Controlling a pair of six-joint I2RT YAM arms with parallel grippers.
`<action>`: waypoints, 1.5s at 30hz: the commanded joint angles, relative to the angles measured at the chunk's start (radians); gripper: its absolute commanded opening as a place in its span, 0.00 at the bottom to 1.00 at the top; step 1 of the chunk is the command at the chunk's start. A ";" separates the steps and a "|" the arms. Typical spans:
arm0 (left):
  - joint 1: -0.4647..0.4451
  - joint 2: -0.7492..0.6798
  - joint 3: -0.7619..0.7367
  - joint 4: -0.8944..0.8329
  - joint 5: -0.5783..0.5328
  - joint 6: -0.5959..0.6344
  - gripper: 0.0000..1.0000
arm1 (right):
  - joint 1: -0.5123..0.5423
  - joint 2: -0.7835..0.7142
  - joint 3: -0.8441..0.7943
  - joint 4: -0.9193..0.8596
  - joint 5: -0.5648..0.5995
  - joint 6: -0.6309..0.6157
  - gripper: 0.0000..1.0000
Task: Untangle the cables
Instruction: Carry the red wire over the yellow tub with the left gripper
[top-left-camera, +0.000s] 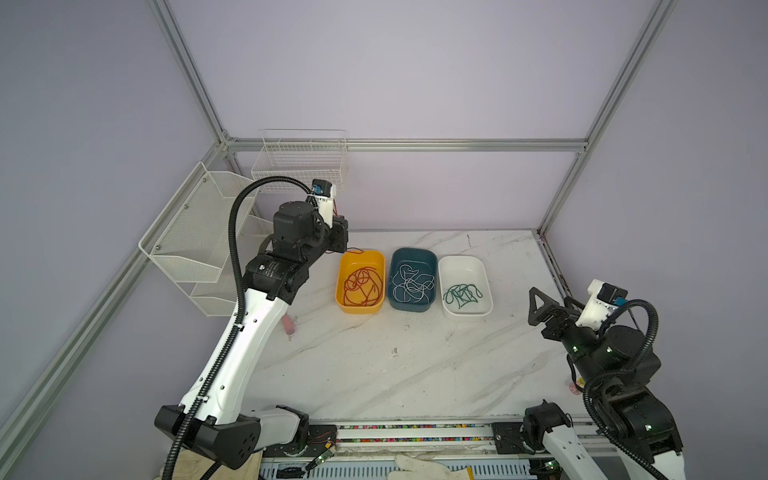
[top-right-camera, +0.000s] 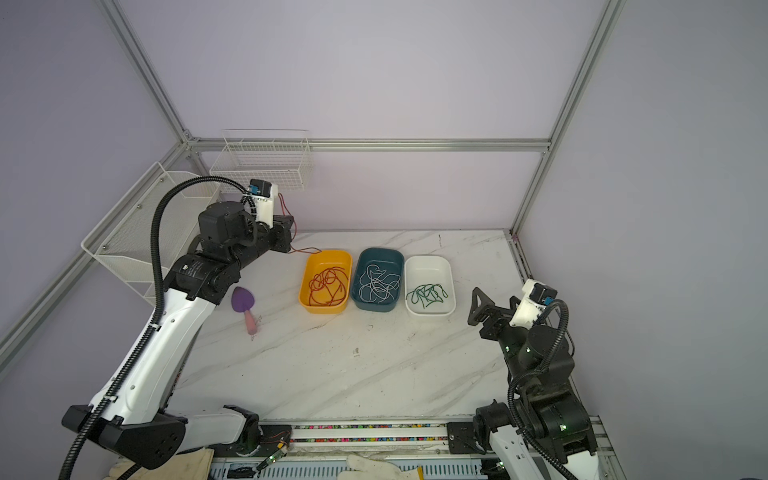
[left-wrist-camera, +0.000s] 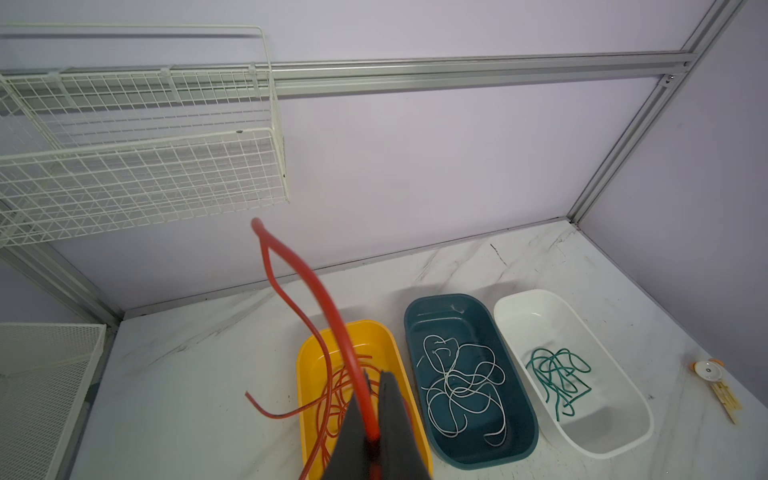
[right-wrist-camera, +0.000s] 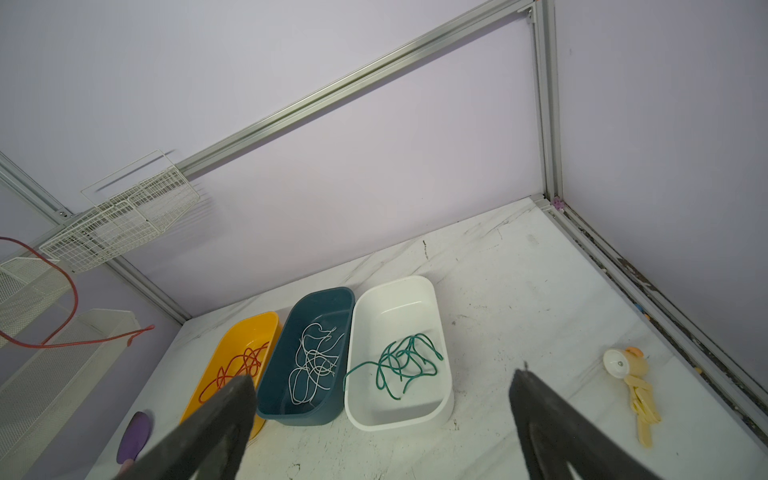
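While the left end effector pinches one red cable, the right end effector hangs with its fingers spread wide.

The left fingers are pressed together on the red cable, up above the far left part of the counter. The cable loops up from the fingers, then drops to the yellow tray. One loose end pokes out just beside that tray. More red cables lie in a heap in the yellow tray. Next to it the blue tray holds the white cables. The white tray beside that holds the green cables. The right end effector holds nothing and hangs near the right edge, apart from the white tray. A purple scoop lies left of the yellow tray.
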 joint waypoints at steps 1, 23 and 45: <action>0.026 0.013 -0.055 0.095 0.073 -0.044 0.00 | -0.004 -0.010 -0.010 0.023 -0.001 -0.011 0.98; 0.134 0.045 -0.281 0.277 0.173 -0.194 0.00 | -0.008 -0.010 -0.017 0.033 -0.016 -0.009 0.98; 0.146 0.037 -0.261 0.282 0.220 -0.299 0.00 | -0.014 -0.010 -0.020 0.035 -0.023 -0.009 0.98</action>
